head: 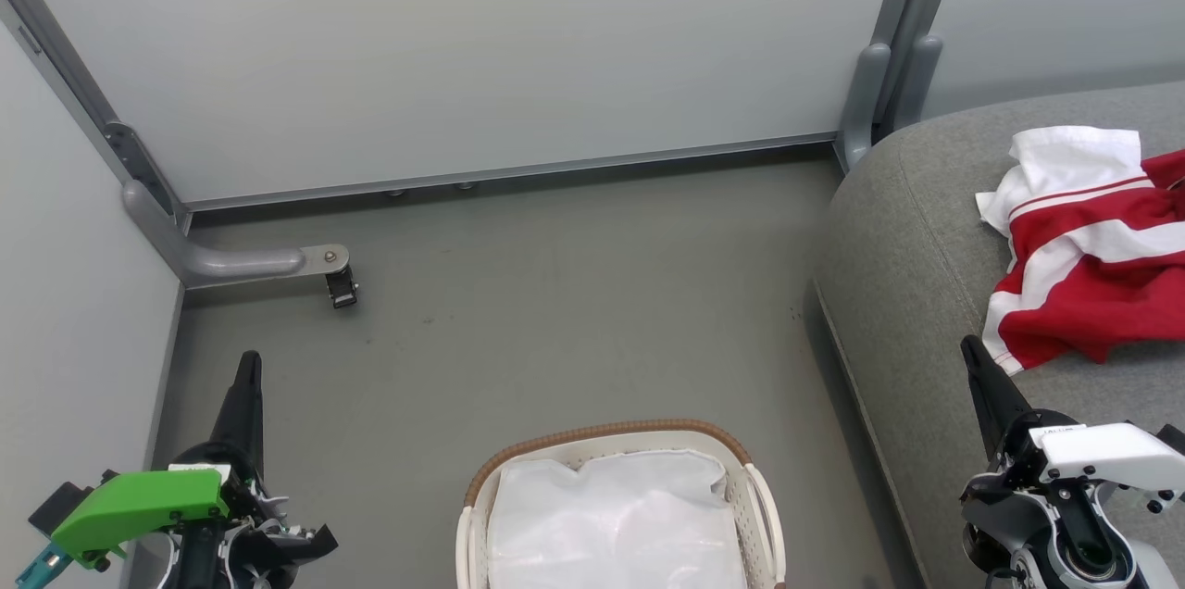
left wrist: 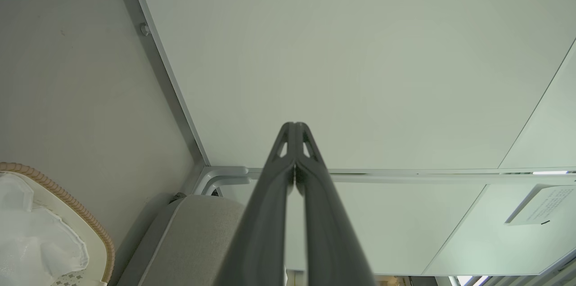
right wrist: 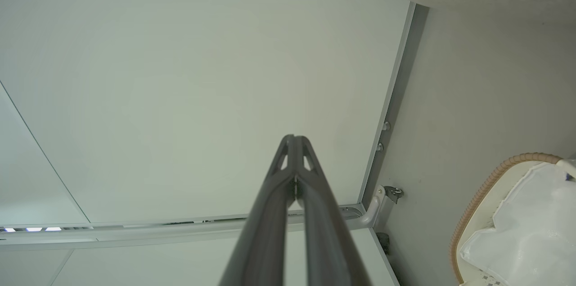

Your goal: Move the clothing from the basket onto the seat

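Grey floor (head: 574, 311) runs below pale wall panels (head: 463, 43). At lower left, the left gripper (head: 248, 371) points up, fingers pressed together, holding nothing. Bottom centre, the basket (head: 592, 434) holds a white plastic sheet (head: 616, 524). At right, the clothing (head: 1092, 283) lies on the seat (head: 907, 274); the right gripper (head: 972, 357), lower right, is likewise closed and empty.

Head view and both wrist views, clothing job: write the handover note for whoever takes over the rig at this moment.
Hands: the left hand is shut and empty, above the floor. The right hand is shut and empty, by the seat.
Things: the clothing, red and white, lies crumpled on the seat. The basket stands on the floor between the hands, with a white plastic sheet covering its inside.
Done: clothing is on the seat.
Left: no red shows in the basket, but what lies under the sheet cannot be told, so check there.
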Controlling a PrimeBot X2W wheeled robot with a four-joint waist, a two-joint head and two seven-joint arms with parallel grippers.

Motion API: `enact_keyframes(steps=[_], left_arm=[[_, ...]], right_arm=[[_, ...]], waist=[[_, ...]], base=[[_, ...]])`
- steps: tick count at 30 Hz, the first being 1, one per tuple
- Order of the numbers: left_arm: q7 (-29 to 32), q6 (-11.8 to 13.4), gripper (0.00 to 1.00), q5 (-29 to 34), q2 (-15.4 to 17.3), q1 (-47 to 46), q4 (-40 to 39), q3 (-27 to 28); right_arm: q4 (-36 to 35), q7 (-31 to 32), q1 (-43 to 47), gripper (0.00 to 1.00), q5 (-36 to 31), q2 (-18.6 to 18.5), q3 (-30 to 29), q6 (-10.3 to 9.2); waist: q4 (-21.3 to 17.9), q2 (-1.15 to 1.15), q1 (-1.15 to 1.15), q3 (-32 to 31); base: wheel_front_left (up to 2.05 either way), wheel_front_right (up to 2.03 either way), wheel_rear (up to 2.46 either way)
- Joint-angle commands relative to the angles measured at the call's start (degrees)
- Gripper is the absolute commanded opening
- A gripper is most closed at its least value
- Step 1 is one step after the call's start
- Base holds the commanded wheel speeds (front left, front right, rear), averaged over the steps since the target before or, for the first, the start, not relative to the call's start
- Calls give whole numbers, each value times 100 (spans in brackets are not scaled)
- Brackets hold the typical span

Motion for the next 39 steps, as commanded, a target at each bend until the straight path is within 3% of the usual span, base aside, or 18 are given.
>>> enact_keyframes(steps=[1,39], left_arm=[[23,-28,0,-18,38,-67,-21,13],[22,-28,0,-19,38,-67,-20,12]], right_arm=[[-14,15,53,0,21,-17,-9,-1],[-15,14,53,0,22,-17,-8,-1]], waist=[[0,39,0,0],[0,39,0,0]], base=[[0,0,0],[0,0,0]])
